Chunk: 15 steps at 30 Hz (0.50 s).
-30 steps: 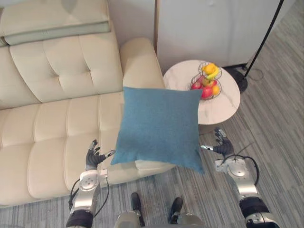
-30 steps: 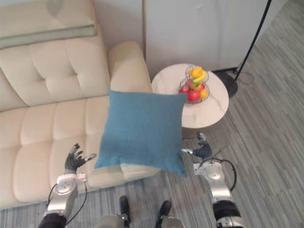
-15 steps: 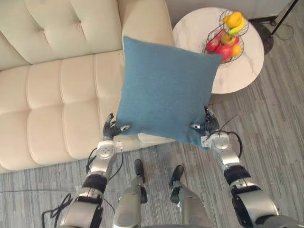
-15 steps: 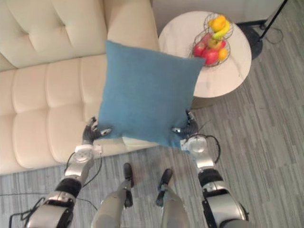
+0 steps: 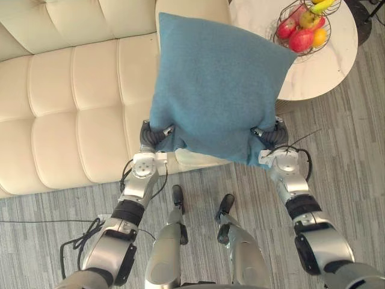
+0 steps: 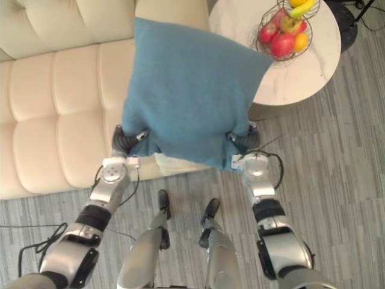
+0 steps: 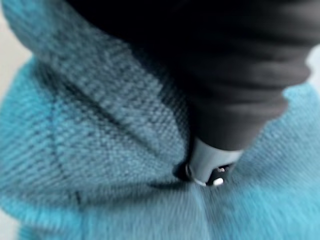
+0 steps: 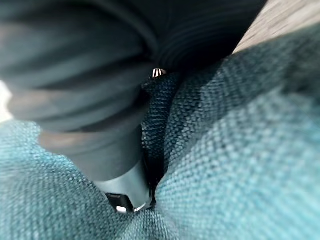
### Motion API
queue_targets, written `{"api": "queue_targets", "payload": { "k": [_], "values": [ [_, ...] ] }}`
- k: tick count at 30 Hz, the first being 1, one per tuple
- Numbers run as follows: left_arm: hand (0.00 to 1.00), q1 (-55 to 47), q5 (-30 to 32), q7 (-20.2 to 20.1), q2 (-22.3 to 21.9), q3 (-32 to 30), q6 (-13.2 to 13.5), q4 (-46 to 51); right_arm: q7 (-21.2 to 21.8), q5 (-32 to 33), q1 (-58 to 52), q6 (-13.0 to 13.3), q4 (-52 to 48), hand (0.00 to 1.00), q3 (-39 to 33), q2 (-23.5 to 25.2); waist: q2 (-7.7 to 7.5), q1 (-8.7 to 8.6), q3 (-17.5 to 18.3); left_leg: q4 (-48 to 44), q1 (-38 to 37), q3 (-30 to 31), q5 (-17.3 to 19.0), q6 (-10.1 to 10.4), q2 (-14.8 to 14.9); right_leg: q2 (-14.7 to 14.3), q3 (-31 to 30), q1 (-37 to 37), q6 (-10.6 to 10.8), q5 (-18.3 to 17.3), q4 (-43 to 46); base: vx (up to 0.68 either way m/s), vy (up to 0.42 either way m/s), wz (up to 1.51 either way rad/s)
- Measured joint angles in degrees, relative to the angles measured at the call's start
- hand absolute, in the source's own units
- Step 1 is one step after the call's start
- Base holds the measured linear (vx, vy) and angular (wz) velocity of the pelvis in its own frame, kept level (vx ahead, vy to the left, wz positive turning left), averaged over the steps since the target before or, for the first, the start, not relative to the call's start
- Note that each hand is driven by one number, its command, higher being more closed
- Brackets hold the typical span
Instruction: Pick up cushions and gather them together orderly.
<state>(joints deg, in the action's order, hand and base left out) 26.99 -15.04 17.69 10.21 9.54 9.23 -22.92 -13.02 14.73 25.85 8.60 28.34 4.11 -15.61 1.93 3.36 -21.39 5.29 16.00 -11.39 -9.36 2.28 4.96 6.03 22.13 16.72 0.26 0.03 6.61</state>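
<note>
The background is a cream tufted sofa (image 5: 72,90) standing on a grey striped floor (image 5: 355,156). A round white table (image 5: 328,72) is sitting just beside the sofa's arm, on my right. The table is carrying a wire basket (image 5: 307,53) of fruit near its far edge.

One blue cushion (image 5: 216,78) is resting in front of me, between my two hands, on the right end of the sofa. Its broad face is turning toward my head camera, and its upper right corner is overlapping the table's near edge in that view.

My left hand (image 5: 150,135) is gripping the cushion's lower left corner. My right hand (image 5: 272,133) is gripping the lower right corner. Both hands are clenching on the fabric, and the cloth is puckering around each grip.

In the left wrist view, a fingertip (image 7: 212,157) is digging into the weave and creasing it. In the right wrist view, a fingertip (image 8: 127,185) is pressing into a deep fold of the same fabric.

I cannot tell whether the cushion's lower edge is touching the sofa.
</note>
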Motion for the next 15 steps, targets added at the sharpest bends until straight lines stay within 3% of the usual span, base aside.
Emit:
{"api": "queue_targets", "payload": {
  "k": [8, 15],
  "values": [
    [1.0, -14.6, 0.3, -0.2, -2.5, 3.4, -0.1, 11.2, 0.0, -1.3, -19.4, -0.2, -16.0, 1.0, -1.9, 5.1, 0.68, -0.63, 0.9, 0.5, -6.5, 2.4, 0.3, 0.4, -0.4, 0.3, 1.6, -7.6, 0.8, -2.3, 0.0, 0.07, -0.005, 0.16],
    [1.0, -27.9, 0.2, -0.6, -3.1, 3.9, -0.1, 20.6, 0.0, -3.7, -31.0, -0.3, -25.7, 1.0, -1.7, 10.1, 1.89, -1.12, 7.9, 0.6, -9.9, 3.6, 1.4, 1.1, -0.5, 0.4, 2.9, -12.0, 1.3, -3.2, -0.5, 0.02, 0.011, 0.11]
  ]
}}
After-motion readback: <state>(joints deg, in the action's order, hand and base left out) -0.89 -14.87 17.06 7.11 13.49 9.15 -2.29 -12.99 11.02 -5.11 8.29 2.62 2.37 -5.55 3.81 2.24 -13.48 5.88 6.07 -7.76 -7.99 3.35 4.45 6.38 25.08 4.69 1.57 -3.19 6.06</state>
